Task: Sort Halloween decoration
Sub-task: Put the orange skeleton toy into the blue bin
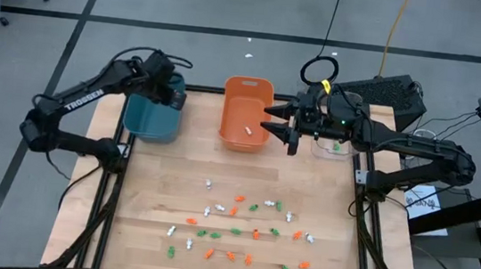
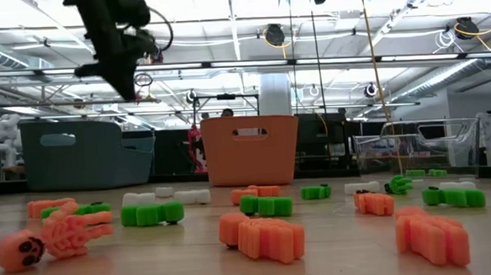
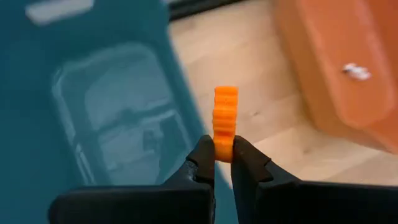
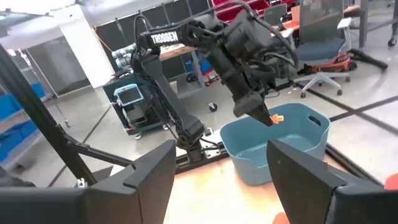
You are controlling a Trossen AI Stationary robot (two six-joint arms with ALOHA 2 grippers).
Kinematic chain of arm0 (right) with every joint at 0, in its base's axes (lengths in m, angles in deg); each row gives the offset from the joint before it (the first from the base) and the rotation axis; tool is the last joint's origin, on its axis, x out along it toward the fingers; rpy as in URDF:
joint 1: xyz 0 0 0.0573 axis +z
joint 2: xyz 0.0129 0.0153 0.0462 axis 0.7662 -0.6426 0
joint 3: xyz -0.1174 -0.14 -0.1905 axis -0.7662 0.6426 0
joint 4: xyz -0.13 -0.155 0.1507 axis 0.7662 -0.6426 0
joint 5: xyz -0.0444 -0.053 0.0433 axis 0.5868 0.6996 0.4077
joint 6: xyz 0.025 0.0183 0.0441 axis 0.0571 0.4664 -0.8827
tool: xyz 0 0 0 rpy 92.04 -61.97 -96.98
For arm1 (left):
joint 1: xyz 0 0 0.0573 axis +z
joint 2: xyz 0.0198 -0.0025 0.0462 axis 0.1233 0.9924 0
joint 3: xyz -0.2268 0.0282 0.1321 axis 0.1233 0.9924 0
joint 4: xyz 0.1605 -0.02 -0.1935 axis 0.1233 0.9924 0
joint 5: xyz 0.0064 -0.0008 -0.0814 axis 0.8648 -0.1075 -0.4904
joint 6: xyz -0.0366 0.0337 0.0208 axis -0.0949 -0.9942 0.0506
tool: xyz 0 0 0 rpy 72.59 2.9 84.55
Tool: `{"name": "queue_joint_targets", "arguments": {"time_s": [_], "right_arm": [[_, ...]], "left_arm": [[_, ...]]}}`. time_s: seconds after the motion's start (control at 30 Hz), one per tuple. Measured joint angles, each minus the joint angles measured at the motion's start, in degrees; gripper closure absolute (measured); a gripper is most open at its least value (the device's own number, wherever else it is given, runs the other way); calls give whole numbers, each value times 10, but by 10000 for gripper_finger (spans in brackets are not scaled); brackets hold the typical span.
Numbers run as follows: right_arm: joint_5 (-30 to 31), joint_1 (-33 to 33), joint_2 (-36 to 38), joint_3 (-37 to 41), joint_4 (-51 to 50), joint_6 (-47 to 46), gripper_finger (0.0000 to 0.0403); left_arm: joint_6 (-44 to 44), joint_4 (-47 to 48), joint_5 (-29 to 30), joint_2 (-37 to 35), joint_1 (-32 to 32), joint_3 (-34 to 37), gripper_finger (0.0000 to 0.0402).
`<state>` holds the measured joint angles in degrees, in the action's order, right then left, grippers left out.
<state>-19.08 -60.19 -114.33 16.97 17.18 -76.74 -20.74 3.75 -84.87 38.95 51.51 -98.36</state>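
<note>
- While our left gripper hangs above the teal bin, its fingers are clenched on one orange trinket, which stands up past the fingertips with its long axis in line with them.
- Directly below that gripper we see the teal bin's open floor; the orange bin lies off to its side, across a strip of bare table.
- We judge the next move turns on this: the trinket's colour matches the orange bin beside the gripper, not the teal bin beneath it.
- From the right wrist view the same trinket shows as a small orange tip over the teal bin's rim.
- Our right gripper is spread and empty, at the orange bin's far edge beside the clear bin.
- Farther out, the other trinkets lie scattered on the near half of the table, well apart from both grippers.
</note>
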Motion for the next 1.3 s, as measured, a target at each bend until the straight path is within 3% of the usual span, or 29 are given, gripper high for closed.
{"name": "queue_joint_targets", "arguments": {"time_s": [0.4, 0.6, 0.9, 1.13, 1.3], "right_arm": [[22, 0, 0, 0, -3, -52, 167], [60, 1, 0, 0, -3, -62, 167], [60, 1, 0, 0, -3, -62, 167], [60, 1, 0, 0, -3, -58, 167], [56, 1, 0, 0, -3, -59, 167]], "left_arm": [[1, -69, 2, 0, 45, 135, 384], [2, -122, 9, 0, 47, 188, 384], [6, -149, 17, 0, 47, 243, 383], [9, -162, 18, 0, 47, 244, 325], [64, -167, 29, 0, 47, 243, 273]]}}
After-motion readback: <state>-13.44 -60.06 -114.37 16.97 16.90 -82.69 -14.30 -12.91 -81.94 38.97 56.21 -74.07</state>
